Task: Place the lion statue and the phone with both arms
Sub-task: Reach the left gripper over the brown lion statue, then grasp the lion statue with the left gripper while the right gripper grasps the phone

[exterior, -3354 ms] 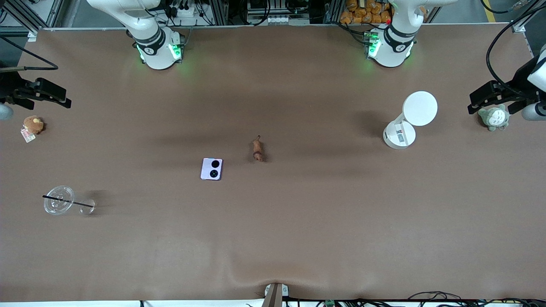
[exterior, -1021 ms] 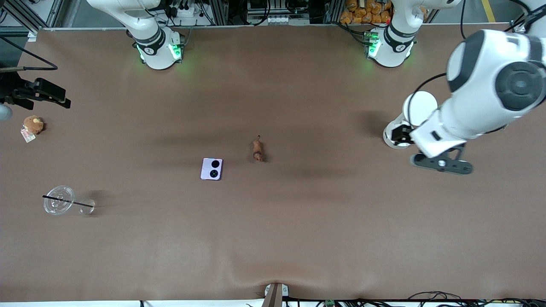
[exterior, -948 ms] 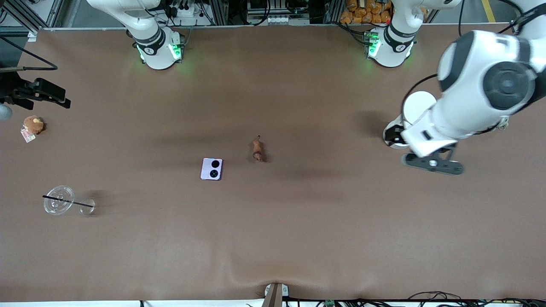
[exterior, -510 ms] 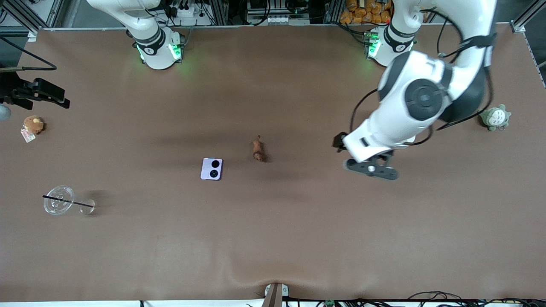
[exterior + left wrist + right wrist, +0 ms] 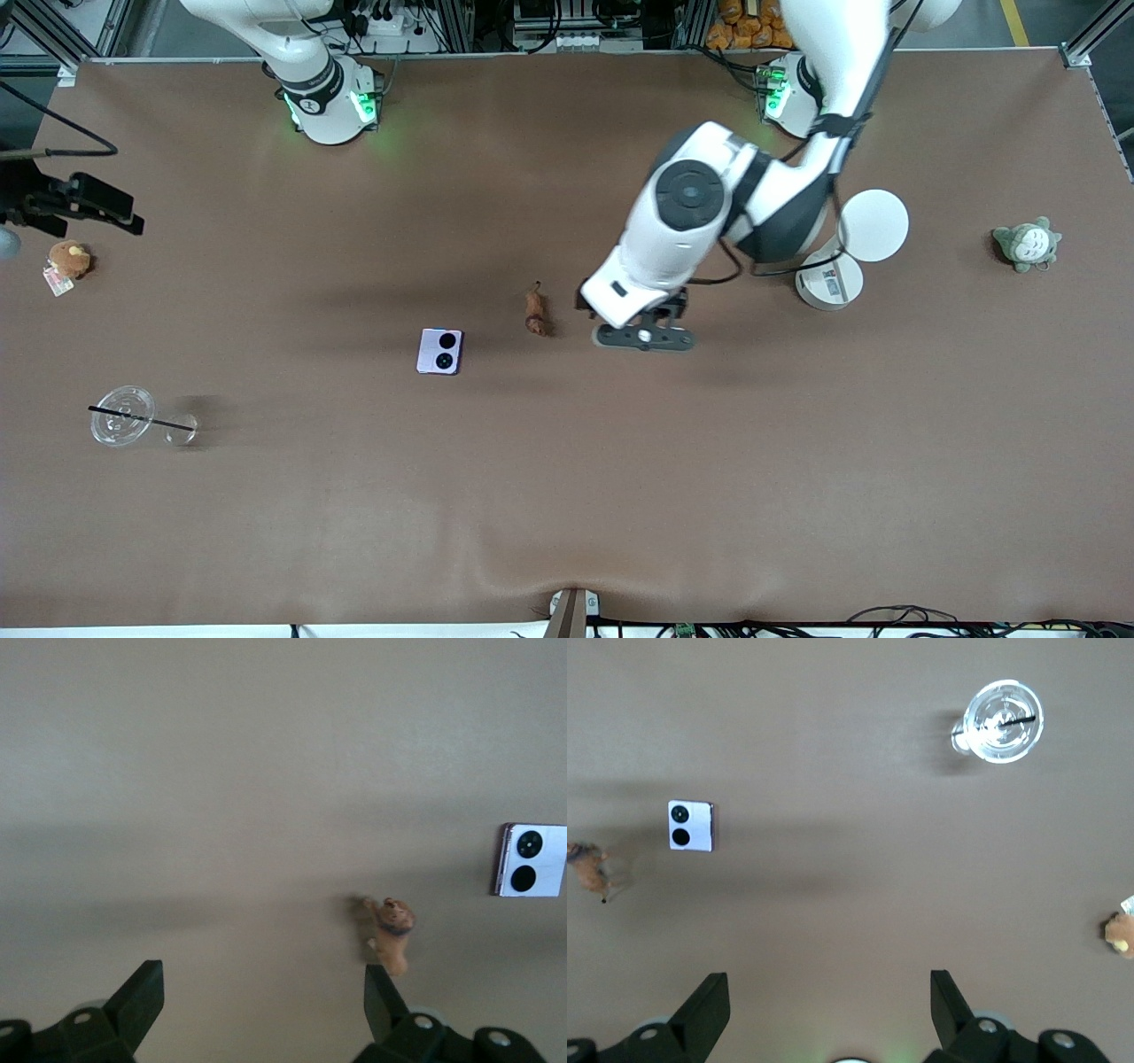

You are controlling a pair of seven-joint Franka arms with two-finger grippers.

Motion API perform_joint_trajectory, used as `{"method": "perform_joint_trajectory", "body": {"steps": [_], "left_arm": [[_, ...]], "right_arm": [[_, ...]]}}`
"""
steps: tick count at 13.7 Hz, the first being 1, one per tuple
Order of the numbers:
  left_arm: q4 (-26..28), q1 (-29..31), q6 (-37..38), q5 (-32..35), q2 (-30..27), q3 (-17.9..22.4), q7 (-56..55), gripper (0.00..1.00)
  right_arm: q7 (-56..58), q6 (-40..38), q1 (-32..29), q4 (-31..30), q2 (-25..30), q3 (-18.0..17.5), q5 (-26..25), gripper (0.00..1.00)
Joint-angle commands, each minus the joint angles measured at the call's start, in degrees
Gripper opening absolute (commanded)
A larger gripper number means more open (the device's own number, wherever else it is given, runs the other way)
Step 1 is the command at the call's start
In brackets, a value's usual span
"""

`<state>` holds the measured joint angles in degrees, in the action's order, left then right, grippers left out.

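Observation:
The lion statue point(image 5: 535, 312), a tiny reddish-brown figurine, lies near the middle of the table. The pale lavender phone point(image 5: 439, 351) lies beside it, toward the right arm's end and a little nearer the front camera. My left gripper point(image 5: 643, 338) hovers open and empty over bare table just beside the lion, toward the left arm's end. In the left wrist view point(image 5: 263, 1001) the lion point(image 5: 390, 930) sits next to one fingertip and the phone point(image 5: 532, 859) shows farther off. My right gripper point(image 5: 120, 213) waits open and empty, high at the right arm's end; its wrist view point(image 5: 830, 1001) shows the phone point(image 5: 691, 825) and the lion point(image 5: 586, 866).
A white cylinder with a round lid point(image 5: 850, 248) stands toward the left arm's end. A grey-green plush point(image 5: 1026, 244) sits near that table edge. A round brown plush point(image 5: 69, 259) and a clear cup with a black straw point(image 5: 124, 416) lie at the right arm's end.
The left arm has swung in from the table's end, past the white cylinder, toward the middle, ending beside the lion. The right arm, lion and phone have not moved.

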<state>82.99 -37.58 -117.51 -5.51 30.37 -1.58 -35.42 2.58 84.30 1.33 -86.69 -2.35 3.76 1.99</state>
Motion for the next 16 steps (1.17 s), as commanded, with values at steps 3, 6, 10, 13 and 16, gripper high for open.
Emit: {"method": "perform_joint_trajectory", "body": {"steps": [3, 6, 10, 13, 16], "left_arm": [[-1.8, -6.2, -6.8, 0.1, 5.7, 1.0, -11.1, 1.0], [-1.8, -8.2, -9.4, 0.3, 8.9, 1.1, -11.9, 1.0], [-1.7, -10.5, -14.0, 0.7, 13.1, 1.1, -12.3, 1.0], [-1.8, -11.0, -16.1, 0.6, 14.9, 1.1, -14.4, 1.0], [-1.8, -12.9, -18.0, 0.7, 16.9, 1.2, -16.2, 1.0]], "right_arm": [[-0.6, 1.3, 0.2, 2.0, -4.1, -0.2, -0.3, 1.0], [-0.8, -0.5, 0.2, 2.0, -6.6, -0.2, 0.8, 1.0], [-7.6, 0.4, 2.4, 1.5, -8.7, -0.2, 2.8, 1.0], [-9.5, 7.0, 6.0, -1.5, -10.7, -0.2, 3.3, 1.0], [-9.5, 17.2, 9.2, -8.1, -10.9, -0.2, 3.4, 1.0]]}}
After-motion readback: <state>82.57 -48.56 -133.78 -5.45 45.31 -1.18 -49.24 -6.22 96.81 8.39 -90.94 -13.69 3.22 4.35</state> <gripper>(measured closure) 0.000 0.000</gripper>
